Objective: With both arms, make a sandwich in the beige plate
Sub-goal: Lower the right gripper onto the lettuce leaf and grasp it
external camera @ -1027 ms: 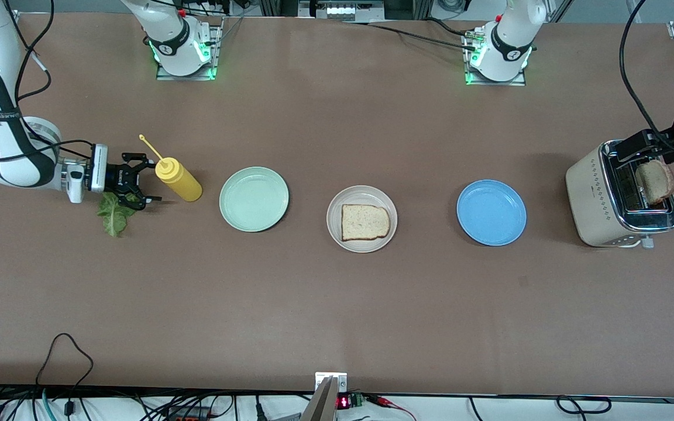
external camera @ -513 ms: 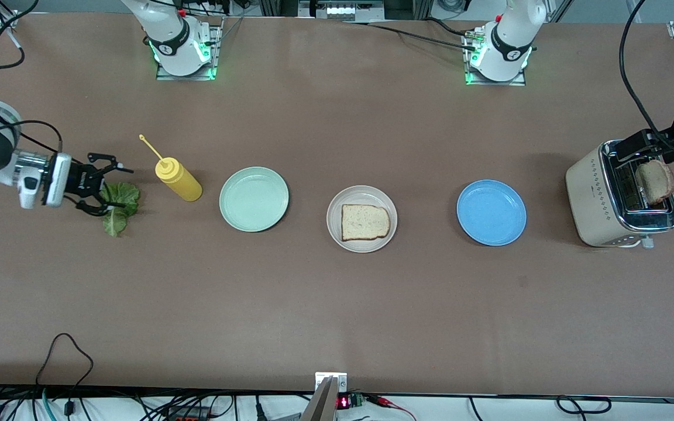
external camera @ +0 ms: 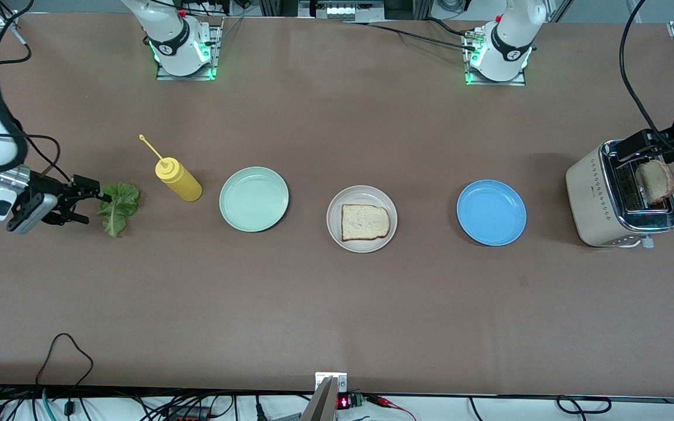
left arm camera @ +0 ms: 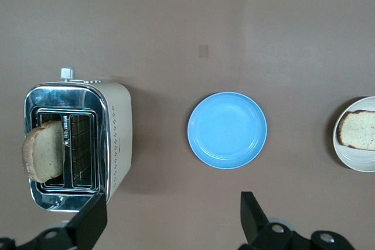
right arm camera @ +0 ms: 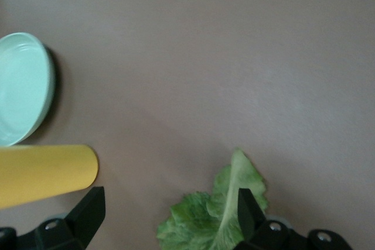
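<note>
One bread slice [external camera: 364, 222] lies in the beige plate [external camera: 337, 206] at the table's middle; both also show in the left wrist view, the slice [left arm camera: 358, 130] and the plate [left arm camera: 351, 159]. A second bread slice [external camera: 654, 181] stands in the toaster [external camera: 597, 199], where the left wrist view also shows it [left arm camera: 43, 151]. The lettuce leaf [external camera: 117, 207] lies flat on the table. My right gripper [external camera: 92, 206] is open and empty beside the leaf, on the side toward the right arm's end. In the right wrist view the leaf [right arm camera: 214, 218] lies between its spread fingers [right arm camera: 88, 215]. My left gripper [external camera: 641, 146] is open over the toaster and holds still.
A yellow squeeze bottle [external camera: 178, 180] stands upright between the lettuce and a mint-green plate [external camera: 254, 199]. A blue plate [external camera: 491, 212] sits between the beige plate and the toaster. The toaster stands at the left arm's end of the table.
My right gripper has drawn back from beside the yellow bottle toward the right arm's end of the table, uncovering the lettuce. The left arm has not moved.
</note>
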`<state>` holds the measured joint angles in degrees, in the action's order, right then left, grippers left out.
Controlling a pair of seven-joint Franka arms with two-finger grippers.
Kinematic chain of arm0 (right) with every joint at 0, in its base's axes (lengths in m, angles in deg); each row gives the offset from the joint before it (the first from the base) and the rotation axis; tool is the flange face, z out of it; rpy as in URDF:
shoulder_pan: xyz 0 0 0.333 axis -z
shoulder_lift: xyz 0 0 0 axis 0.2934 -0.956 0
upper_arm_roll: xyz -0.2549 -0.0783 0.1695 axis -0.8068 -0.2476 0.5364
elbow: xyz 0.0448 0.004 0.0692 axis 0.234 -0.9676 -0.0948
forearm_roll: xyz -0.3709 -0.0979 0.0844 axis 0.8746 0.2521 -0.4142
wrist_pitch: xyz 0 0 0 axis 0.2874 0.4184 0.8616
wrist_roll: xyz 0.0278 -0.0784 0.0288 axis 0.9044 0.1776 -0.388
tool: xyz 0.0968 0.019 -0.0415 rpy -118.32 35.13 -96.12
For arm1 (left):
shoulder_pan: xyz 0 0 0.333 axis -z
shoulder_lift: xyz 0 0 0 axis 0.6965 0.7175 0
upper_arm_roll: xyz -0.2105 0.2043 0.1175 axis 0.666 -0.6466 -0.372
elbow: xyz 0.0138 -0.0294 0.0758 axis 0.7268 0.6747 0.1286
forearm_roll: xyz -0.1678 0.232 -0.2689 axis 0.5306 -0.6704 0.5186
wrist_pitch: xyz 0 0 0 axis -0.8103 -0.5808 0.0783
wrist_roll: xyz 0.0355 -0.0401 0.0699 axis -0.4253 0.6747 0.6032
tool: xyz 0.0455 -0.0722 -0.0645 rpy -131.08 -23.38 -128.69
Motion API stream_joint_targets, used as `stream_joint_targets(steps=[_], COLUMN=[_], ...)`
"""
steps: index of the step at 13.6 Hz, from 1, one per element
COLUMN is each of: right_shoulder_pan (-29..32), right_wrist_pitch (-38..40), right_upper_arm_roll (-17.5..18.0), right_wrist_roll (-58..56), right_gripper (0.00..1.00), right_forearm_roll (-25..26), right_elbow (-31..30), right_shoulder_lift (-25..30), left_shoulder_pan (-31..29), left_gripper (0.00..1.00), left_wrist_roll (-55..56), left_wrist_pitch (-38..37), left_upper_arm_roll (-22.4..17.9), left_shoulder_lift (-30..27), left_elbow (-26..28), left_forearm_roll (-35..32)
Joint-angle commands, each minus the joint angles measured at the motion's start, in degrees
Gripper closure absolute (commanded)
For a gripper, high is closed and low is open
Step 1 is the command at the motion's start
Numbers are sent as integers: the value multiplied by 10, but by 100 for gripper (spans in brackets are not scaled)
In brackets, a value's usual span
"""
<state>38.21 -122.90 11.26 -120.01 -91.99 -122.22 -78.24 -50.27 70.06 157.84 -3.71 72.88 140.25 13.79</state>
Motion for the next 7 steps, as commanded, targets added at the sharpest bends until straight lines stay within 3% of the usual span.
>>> stream_joint_targets(steps=[1, 4, 7], right_shoulder_pan=[-10, -11, -12], right_wrist_pitch=[-46, -101, -117], right_upper_arm_roll=[22, 44, 45], right_wrist_roll=[180, 378, 483], right_gripper=[0, 0, 0], right_forearm_roll=[100, 252, 341], right_elbow=[3, 1, -1], right_shoulder_lift=[-2, -20, -41], left_shoulder_pan=[-2, -2, -2], left_gripper=[0, 0, 0], left_wrist_roll=[-10, -10, -9], left_wrist_pitch=[-7, -1, 0], left_upper_arm_roll=[1, 1, 1], left_shoulder_lift=[-9, -9, -9], left_elbow=[1, 1, 1], left_forearm_roll=[-1, -1, -1])
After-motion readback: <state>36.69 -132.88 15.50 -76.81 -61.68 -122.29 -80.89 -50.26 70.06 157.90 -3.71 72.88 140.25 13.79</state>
